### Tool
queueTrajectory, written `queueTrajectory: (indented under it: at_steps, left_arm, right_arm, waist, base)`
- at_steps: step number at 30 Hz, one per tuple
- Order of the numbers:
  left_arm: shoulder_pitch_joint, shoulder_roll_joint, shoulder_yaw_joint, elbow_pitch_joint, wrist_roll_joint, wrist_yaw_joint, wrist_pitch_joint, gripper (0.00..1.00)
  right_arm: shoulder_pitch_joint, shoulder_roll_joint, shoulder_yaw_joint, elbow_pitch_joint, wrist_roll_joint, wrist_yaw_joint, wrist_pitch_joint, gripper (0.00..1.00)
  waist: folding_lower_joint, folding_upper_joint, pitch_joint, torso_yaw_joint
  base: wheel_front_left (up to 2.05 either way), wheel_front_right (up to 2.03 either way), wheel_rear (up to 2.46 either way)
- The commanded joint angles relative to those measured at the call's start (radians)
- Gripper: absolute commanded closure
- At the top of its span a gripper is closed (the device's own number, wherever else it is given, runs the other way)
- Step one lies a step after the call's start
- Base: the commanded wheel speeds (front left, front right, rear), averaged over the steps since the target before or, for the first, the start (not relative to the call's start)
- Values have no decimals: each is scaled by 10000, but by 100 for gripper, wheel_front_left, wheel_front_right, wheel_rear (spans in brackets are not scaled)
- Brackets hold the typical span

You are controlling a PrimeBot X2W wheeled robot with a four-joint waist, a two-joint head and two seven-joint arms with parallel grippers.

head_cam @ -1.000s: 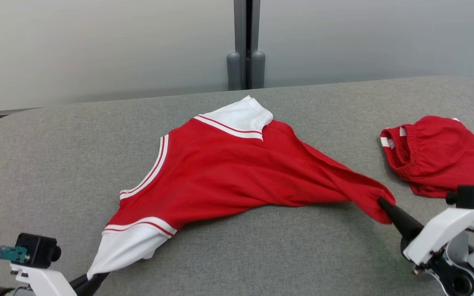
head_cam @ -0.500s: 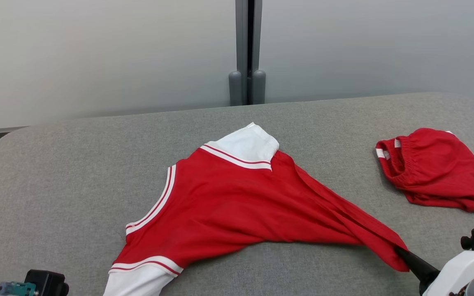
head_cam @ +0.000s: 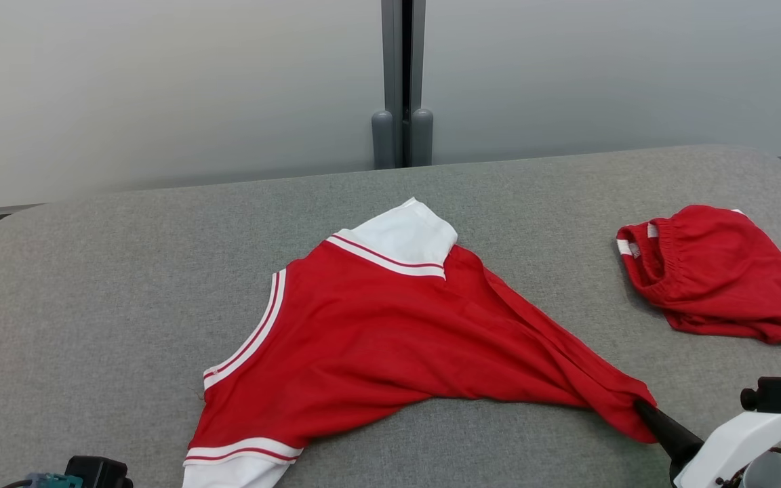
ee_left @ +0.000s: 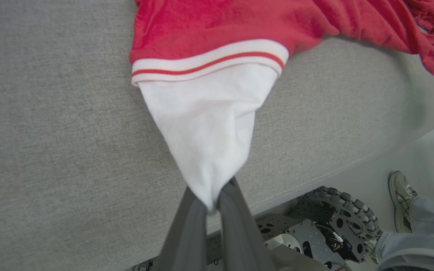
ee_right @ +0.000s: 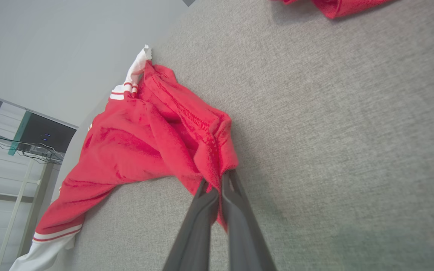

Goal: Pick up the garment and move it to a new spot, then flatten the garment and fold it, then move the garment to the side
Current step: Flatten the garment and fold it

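The garment (head_cam: 390,339) is a red top with white sleeves and striped trim, stretched across the grey padded table (head_cam: 92,285). In the left wrist view, my left gripper (ee_left: 212,205) is shut on the tip of a white sleeve (ee_left: 205,124) near the table's front edge. My right gripper (head_cam: 640,408) is shut on the bunched red hem corner (ee_right: 217,158) at the lower right of the head view, seen in the right wrist view as two dark fingers (ee_right: 202,210) pinching the cloth. The other white sleeve (head_cam: 407,234) lies toward the back.
A second red garment (head_cam: 709,271), crumpled with an elastic band, lies at the table's right. Behind the table stands a pale partition wall with a grey post (head_cam: 402,129). Below the front edge, the robot's wheeled base (ee_left: 337,222) and a person's shoe (ee_left: 399,195) show.
The garment has been dragged toward the table's front edge, both grippers keeping their hold. The head camera also shifted, so the left gripper and white sleeve dropped below the picture's edge.
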Motion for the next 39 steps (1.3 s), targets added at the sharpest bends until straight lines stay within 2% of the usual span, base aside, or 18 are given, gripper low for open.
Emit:
queueTrajectory:
  at_steps: [1, 3, 9, 18, 23, 28, 30, 34, 39]
  left_arm:
    - [107, -71, 58, 139, -17, -82, -92, 60]
    - [36, -134, 114, 352, 109, -31, -241, 0]
    - [-204, -282, 485, 880, 467, 175, -1130, 0]
    - [-349, -495, 1333, 1130, 1163, 1097, -2988, 0]
    - [-217, -936, 2243, 916, 1581, 1545, -3511, 0]
    - [136, -1776, 3475, 1000, 3003, 1950, -3564, 0]
    - [405, -2159, 3874, 996, 3372, 1848, -3560, 0]
    - [826, -2499, 4175, 1184, 3777, 1552, -3563, 0]
    - [987, -2635, 4368, 1314, 3907, 1234, -3565, 0]
  right_arm:
    - [22, 66, -140, 64, -144, 0, 8, 0]
    - [-20, 144, -307, 63, -324, 0, 6, 0]
    - [-131, 284, -1153, -294, -979, 0, -586, 0]
    - [10, 928, -2524, -1105, -2705, 0, -2492, 0]
    - [33, 1641, -2973, -1417, -3923, 0, -3318, 0]
    - [4, 2308, -3162, -1496, -5305, 0, -3519, 0]
    - [37, 2484, -3283, -1422, -5802, 0, -3365, 0]
    - [101, 2747, -3702, -1425, -6546, 0, -3111, 0]
    - [197, 2984, -4129, -1624, -7057, 0, -2765, 0]
  waist:
    - [0, 0, 27, 21]
    - [0, 0, 54, 32]
    - [0, 0, 112, 49]
    - [0, 0, 146, 112]
    - [0, 0, 227, 187]
    - [0, 0, 231, 233]
    - [0, 0, 228, 240]
    - [0, 0, 227, 215]
    - [0, 0, 216, 185]
  base:
    - [0, 0, 0]
    - [0, 0, 0]
    - [0, 0, 0]
    - [0, 0, 0]
    - [0, 0, 0]
    - [0, 0, 0]
    - [0, 0, 0]
    - [0, 0, 0]
    - [0, 0, 0]
